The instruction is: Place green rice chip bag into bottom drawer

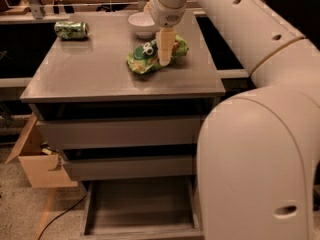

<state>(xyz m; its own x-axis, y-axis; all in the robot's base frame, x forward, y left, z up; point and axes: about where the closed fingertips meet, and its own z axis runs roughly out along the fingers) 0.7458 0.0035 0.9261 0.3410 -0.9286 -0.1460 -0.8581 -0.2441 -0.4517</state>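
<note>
Soda can (pixel 71 30) sitting far left on cabinet top, bowl (pixel 141 24) at rear. Green chip bag (pixel 141 60) lying on top, not lifted. Gripper (pixel 164 59) pointing down onto bag; grip state, cannot tell. Bottom drawer (pixel 140 204) standing open below. Lift, carry, drop remaining.

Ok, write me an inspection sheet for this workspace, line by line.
Surface: grey cabinet top, flat, carrying three things.
Job's things: green chip bag lying on the top toward the back right; bottom drawer pulled out, bag not in it.
Clutter: white bowl behind the bag; green soda can on its side at the back left.
Grippers: gripper pointing down at the bag, on or just above it; contact cannot be told.
Cables: one dark cable on the floor at lower left.
Surroundings: open cardboard box left of the cabinet; robot arm fills the right.
</note>
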